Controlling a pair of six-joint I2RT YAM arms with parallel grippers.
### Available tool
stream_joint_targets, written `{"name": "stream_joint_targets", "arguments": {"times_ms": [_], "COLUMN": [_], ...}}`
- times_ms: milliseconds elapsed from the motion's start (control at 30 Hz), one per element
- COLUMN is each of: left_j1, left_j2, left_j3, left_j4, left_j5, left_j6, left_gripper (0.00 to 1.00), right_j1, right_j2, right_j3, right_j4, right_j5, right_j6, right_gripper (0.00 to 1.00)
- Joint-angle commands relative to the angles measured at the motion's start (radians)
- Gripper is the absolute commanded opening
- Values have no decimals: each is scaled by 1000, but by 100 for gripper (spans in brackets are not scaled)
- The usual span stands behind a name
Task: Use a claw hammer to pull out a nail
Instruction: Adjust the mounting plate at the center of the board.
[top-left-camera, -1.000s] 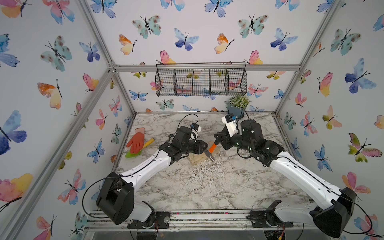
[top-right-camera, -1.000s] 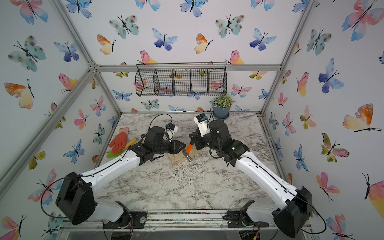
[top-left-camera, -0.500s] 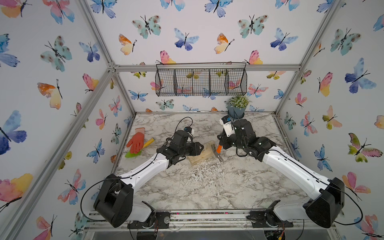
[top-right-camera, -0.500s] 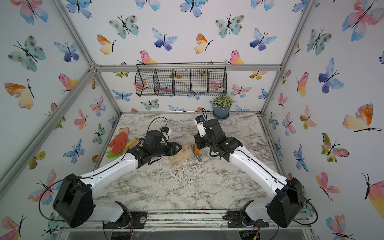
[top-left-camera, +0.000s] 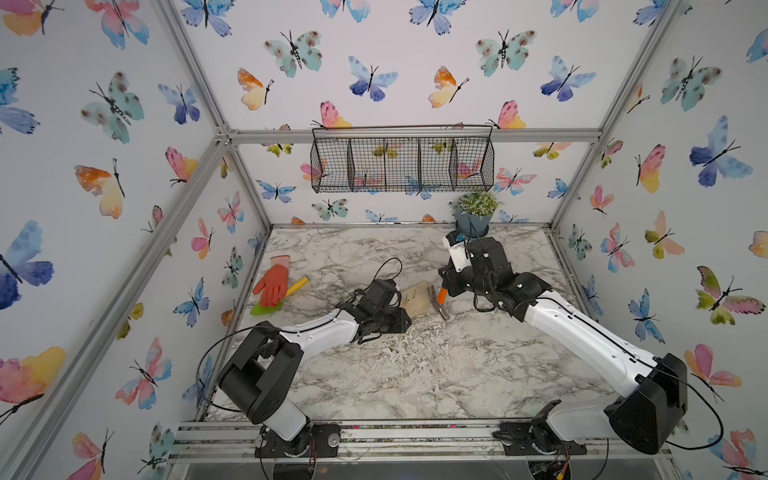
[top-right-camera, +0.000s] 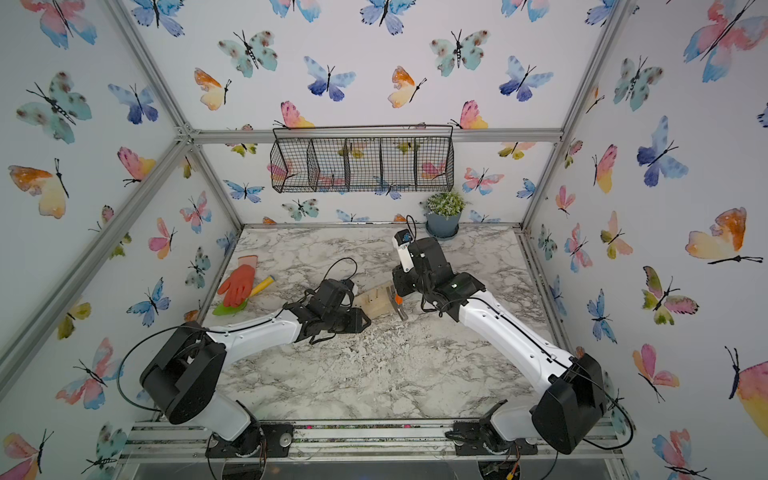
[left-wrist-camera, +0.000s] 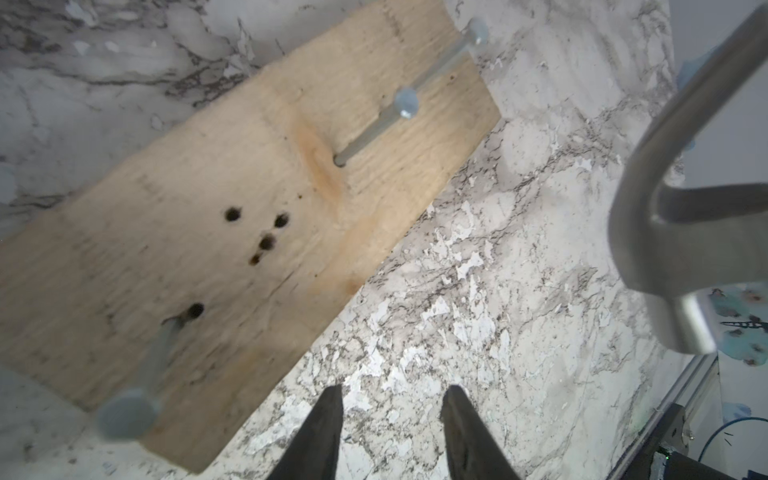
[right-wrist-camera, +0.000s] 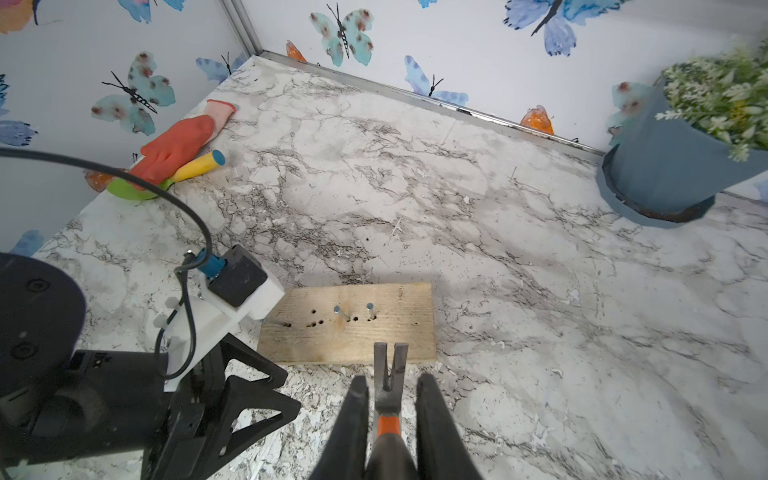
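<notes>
Three nails (right-wrist-camera: 337, 310) stand in the wooden board (right-wrist-camera: 332, 340) on the desk (right-wrist-camera: 540, 291). The claw hammer (right-wrist-camera: 388, 374), claw just beside the board's edge, is pinched on its rubber handle, behind the orange neck, by the right fingers (right-wrist-camera: 353, 415). The left fingers (left-wrist-camera: 324, 424) are spread, empty. Stiff and head-heavy, it should lever well held down the rubber handle.

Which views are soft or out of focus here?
Left wrist: the nearest nail and the head of the claw hammer are out of focus; the board middle is sharper. Right wrist: board crisp, plant pot smeared at the edge. Both top views: sharp, evenly lit, strongly wide-angle.
</notes>
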Motion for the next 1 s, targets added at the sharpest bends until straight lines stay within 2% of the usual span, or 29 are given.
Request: {"name": "stream_joint_targets", "arguments": {"times_ms": [0, 200, 500, 600, 733, 833, 967], "left_j1": [-4, 12, 102, 105, 104, 105, 111], "left_j2": [29, 33, 47, 38, -39, -92, -21], "left_j3": [8, 20, -3, 7, 14, 46, 184], "left_j4": [-16, -72, -44, -44, -53, -70, -175], "left_j5": [-34, -159, -224, -211, -135, -141, -141], "left_j6": [24, 66, 88, 87, 65, 48, 25], "left_gripper": [40, 40, 40, 40, 41, 43, 38], "right_j1": [-7, -6, -7, -6, -7, -6, -6], "right_j2": [-42, -31, -39, -34, -27, -23, -7], "right_j3": [-5, -6, -40, -43, -13, 16, 47], "right_j4": [86, 89, 99, 98, 53, 5, -42], "right_j5": [14, -15, -34, -66, -91, -87, -92], "right_j6": [14, 19, 33, 48, 62, 70, 81], "right_gripper": [3, 3, 3, 3, 3, 3, 3]}}
